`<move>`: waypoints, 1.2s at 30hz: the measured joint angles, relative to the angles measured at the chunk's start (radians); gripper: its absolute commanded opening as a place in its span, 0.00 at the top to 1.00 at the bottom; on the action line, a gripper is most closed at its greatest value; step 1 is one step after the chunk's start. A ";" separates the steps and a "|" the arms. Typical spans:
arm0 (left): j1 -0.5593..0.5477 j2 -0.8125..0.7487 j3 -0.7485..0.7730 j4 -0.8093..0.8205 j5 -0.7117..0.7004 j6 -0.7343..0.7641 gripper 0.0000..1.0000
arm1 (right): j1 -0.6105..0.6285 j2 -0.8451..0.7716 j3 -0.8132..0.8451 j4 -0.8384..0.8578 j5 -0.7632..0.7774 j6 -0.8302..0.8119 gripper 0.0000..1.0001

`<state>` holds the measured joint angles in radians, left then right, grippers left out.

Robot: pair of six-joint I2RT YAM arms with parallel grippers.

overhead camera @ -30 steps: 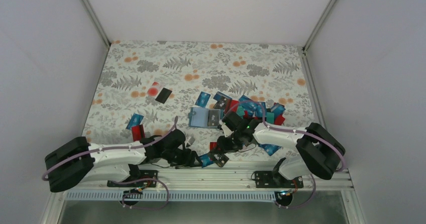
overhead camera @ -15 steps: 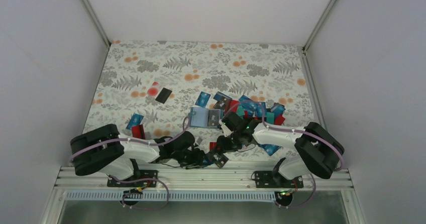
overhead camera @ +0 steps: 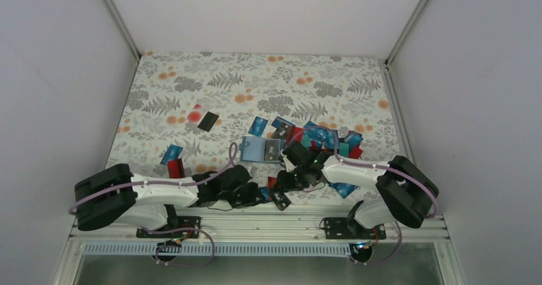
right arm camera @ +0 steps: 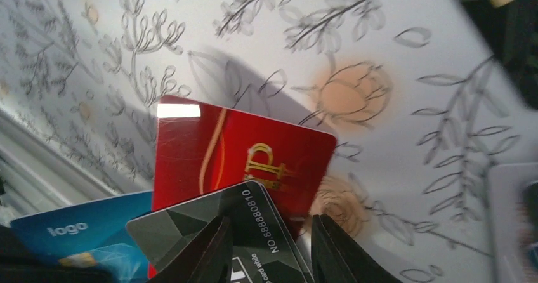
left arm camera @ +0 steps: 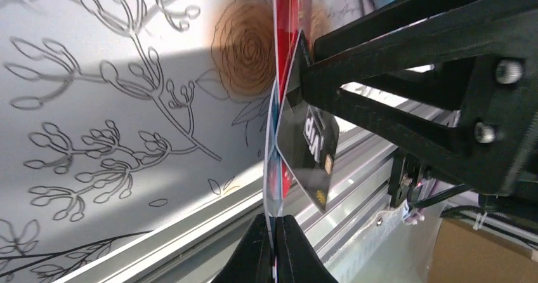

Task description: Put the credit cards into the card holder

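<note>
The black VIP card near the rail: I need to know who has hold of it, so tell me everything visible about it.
The black VIP card is thin, glossy and plastic-looking, with a grey faceted pattern, white lettering, a number line and a gold chip. The left pincer grips it across one corner, tilted up off the tablecloth. It overlaps a red VIP card and sits beside a blue logo card.
</note>
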<state>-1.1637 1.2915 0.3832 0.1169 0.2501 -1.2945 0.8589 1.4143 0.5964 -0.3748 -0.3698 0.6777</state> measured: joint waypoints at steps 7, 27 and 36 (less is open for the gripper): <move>0.000 -0.029 0.043 -0.134 -0.091 0.003 0.98 | -0.064 -0.002 0.042 -0.060 0.072 0.007 0.63; 0.016 -0.402 0.335 -0.831 -0.386 0.197 0.98 | -0.242 -0.210 0.162 -0.079 -0.041 -0.148 0.11; 0.193 -0.460 0.407 -0.655 -0.315 0.476 0.98 | -0.284 -0.211 0.194 0.029 -0.287 -0.206 0.10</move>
<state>-0.9703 0.8310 0.7906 -0.5385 -0.0654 -0.8181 0.5751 1.2037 0.7906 -0.3458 -0.6567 0.4717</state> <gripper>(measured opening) 0.026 0.901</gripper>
